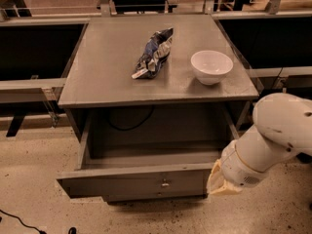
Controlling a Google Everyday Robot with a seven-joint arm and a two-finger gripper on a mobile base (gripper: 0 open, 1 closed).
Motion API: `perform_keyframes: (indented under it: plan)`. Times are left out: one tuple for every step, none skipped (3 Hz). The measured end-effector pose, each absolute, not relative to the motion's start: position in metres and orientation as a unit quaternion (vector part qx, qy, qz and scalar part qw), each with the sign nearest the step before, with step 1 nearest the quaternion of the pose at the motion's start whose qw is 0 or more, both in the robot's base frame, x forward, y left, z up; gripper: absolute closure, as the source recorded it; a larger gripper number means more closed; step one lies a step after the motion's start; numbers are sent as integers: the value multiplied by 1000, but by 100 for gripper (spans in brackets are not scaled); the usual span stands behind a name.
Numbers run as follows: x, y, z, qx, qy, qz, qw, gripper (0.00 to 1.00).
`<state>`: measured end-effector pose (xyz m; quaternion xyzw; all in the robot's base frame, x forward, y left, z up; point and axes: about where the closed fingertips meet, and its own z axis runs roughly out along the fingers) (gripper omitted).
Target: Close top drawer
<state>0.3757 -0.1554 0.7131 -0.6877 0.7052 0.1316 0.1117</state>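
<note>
The top drawer [122, 183] of the grey cabinet is pulled far out toward me, and its deep grey box is empty. Its wide flat front has a small metal knob [165, 183] at the centre. My gripper [220, 183], cream-coloured on the end of a thick white arm [273, 140], sits low at the right end of the drawer front, a little in from its corner. A narrower drawer front [146, 195] shows just under the open one.
On the cabinet top [102, 72] lie a blue chip bag [153, 52] and a white bowl [211, 66]. A black cable [129, 126] hangs at the back of the drawer cavity. Dark benches flank the cabinet, and another cable [19, 221] lies on the floor at bottom left.
</note>
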Motion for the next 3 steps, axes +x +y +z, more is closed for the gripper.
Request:
perform_keyframes:
  plan:
    - [374, -155, 711, -688, 705, 132, 110, 96]
    - [374, -155, 711, -688, 705, 132, 110, 100]
    - [382, -145, 688, -695, 701, 115, 110, 100]
